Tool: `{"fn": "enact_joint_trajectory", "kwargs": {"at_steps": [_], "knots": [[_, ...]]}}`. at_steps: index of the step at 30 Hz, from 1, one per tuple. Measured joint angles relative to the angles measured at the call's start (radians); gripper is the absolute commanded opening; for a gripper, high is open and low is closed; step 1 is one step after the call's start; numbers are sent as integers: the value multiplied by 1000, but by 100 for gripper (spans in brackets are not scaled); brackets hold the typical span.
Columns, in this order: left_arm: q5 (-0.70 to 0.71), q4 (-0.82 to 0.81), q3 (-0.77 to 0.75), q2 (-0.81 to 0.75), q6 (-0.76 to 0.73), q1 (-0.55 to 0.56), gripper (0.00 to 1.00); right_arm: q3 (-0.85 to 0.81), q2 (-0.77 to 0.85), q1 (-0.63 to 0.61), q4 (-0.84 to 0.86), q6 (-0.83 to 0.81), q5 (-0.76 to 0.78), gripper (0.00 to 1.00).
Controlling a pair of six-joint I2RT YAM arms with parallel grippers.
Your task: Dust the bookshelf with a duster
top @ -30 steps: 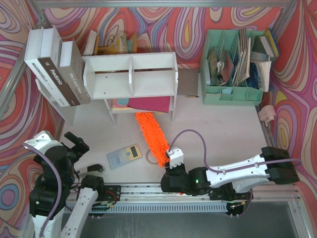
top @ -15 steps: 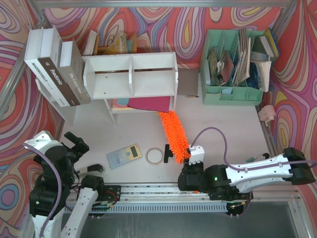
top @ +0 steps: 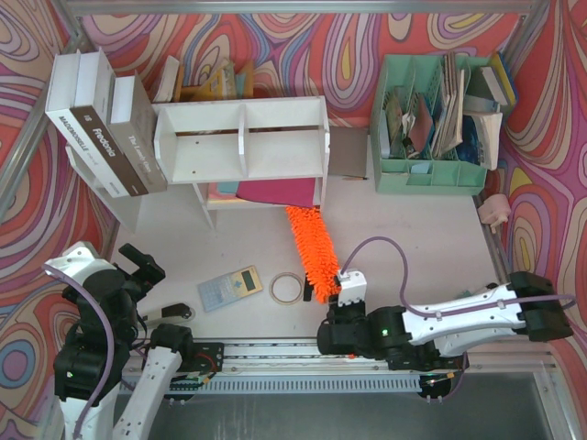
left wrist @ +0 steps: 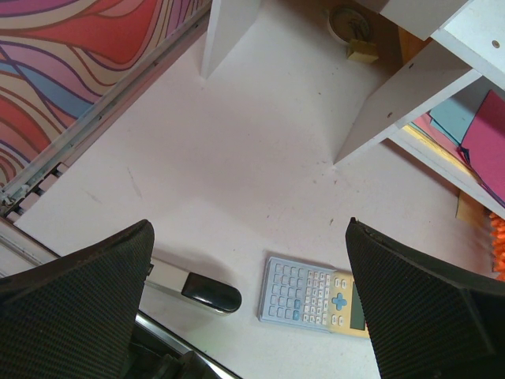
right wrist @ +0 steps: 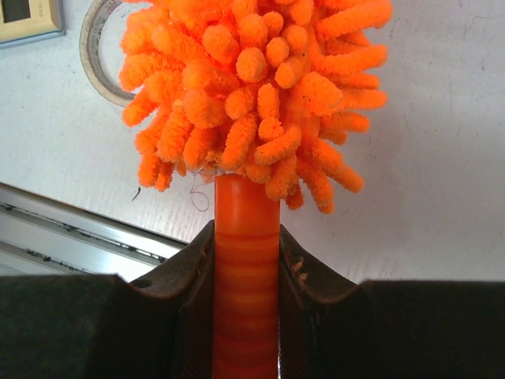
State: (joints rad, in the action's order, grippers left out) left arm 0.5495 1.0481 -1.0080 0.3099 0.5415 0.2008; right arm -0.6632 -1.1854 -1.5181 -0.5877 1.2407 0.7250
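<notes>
your right gripper (right wrist: 246, 245) is clamped on the duster (top: 310, 249) handle, its fluffy tip reaching the foot of the bookshelf (top: 243, 137). your left gripper (left wrist: 248, 300) gapes wide, holding nothing.

Enclosure seen from above. Fabric walls (top: 303, 37) printed with swirls of red, pink, yellow and blue close in the back and both sides. Aluminium frame bars (top: 293, 5) run along the top edge and slant down the left corner. A matte white tabletop (top: 422, 229) fills the middle; a slotted aluminium rail (top: 266, 353) borders its near edge. Light is even and diffuse, and shadows are faint.
</notes>
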Motion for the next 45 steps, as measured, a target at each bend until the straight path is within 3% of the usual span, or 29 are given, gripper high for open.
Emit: {"fn": "enact_joint_trajectory", "kwargs": {"at_steps": [5, 20, 29, 45], "knots": [[0, 0, 0, 0, 0, 0, 98, 39, 85, 0, -53, 47, -1, 0], [0, 0, 0, 0, 0, -5, 99, 88, -3, 0, 1, 53, -38, 0], [0, 0, 0, 0, 0, -5, 98, -24, 52, 5, 13, -62, -24, 0], [0, 0, 0, 0, 0, -5, 98, 9, -87, 13, 167, -206, -77, 0]]}}
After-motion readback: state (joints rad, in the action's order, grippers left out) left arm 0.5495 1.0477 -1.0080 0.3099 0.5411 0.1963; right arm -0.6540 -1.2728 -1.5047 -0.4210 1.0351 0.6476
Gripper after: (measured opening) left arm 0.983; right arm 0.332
